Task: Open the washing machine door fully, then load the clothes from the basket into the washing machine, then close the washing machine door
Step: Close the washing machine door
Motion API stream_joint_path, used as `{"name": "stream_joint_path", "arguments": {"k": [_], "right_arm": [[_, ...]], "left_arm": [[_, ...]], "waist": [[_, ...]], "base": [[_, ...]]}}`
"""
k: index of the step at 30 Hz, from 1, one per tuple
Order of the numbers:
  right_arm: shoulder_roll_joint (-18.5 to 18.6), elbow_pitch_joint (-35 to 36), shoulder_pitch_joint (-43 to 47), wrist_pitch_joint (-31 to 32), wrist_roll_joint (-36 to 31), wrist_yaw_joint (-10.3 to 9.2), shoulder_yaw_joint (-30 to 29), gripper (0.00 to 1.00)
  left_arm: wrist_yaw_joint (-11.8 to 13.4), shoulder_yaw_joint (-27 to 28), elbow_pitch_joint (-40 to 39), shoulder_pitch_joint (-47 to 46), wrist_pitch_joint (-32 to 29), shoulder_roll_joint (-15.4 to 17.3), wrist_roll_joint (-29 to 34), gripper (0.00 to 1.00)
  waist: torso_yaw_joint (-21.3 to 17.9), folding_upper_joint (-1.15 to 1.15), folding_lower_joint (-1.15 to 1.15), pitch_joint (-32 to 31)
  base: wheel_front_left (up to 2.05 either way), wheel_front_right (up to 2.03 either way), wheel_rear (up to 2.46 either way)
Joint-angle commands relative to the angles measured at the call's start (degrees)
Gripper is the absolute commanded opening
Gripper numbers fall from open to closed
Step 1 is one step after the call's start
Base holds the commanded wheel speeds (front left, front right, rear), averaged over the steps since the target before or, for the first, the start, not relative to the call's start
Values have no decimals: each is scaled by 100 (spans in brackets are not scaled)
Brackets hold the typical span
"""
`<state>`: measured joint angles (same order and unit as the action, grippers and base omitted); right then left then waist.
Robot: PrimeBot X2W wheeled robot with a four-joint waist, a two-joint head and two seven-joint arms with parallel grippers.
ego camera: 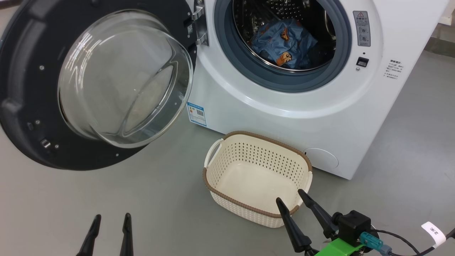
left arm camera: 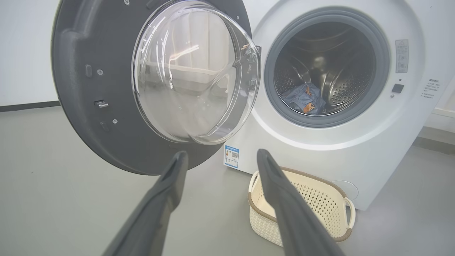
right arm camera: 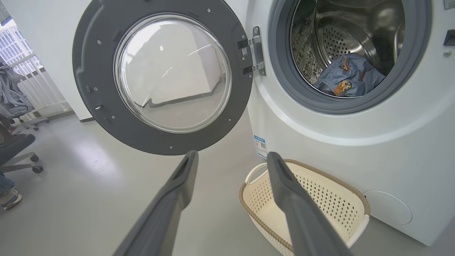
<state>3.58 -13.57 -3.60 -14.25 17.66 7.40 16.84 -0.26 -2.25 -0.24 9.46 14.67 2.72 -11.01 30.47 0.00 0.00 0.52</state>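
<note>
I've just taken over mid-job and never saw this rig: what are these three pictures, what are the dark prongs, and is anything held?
Three cameras on one two-armed robot. The head view looks down from the head: the left gripper at lower left, the right gripper at lower right. The wrist views each look along that arm's own dark fingers. Both grippers are open and hold nothing. The washing machine stands with its door swung wide, the clothes lie in its drum, and the basket on the floor is empty.

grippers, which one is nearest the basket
The right gripper: in the head view it overlaps the near rim of the basket; the left gripper sits well aside.
</note>
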Motion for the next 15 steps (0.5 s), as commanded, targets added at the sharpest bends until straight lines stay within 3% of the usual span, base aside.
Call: {"name": "stream_joint_path", "arguments": {"k": [1, 12, 13, 14, 15], "right_arm": [[-25, 131, -159, -69, 11, 9, 116, 100], [-37, 181, -17, -73, -24, 9, 46, 100], [-37, 189, -9, -73, -27, 9, 41, 100], [-38, 196, -2, -73, -31, 9, 38, 100], [-38, 202, 5, -73, -37, 9, 36, 100]], "left_arm": [[17, 166, -128, -89, 33, 16, -47, 100], [-48, 153, -43, -151, 33, 16, -16, 100], [-50, 163, -50, -155, 33, 16, -29, 75], [-52, 174, -63, -156, 33, 16, -46, 14], [-59, 183, -73, -151, 33, 16, -54, 0]], "waist": [[-6, 0, 0, -10], [-23, 0, 0, -41], [-23, 0, 0, -42], [-23, 0, 0, -43], [-23, 0, 0, -43]], "base": [[0, 0, 0], [0, 0, 0], [0, 0, 0], [0, 0, 0], [0, 0, 0]]}}
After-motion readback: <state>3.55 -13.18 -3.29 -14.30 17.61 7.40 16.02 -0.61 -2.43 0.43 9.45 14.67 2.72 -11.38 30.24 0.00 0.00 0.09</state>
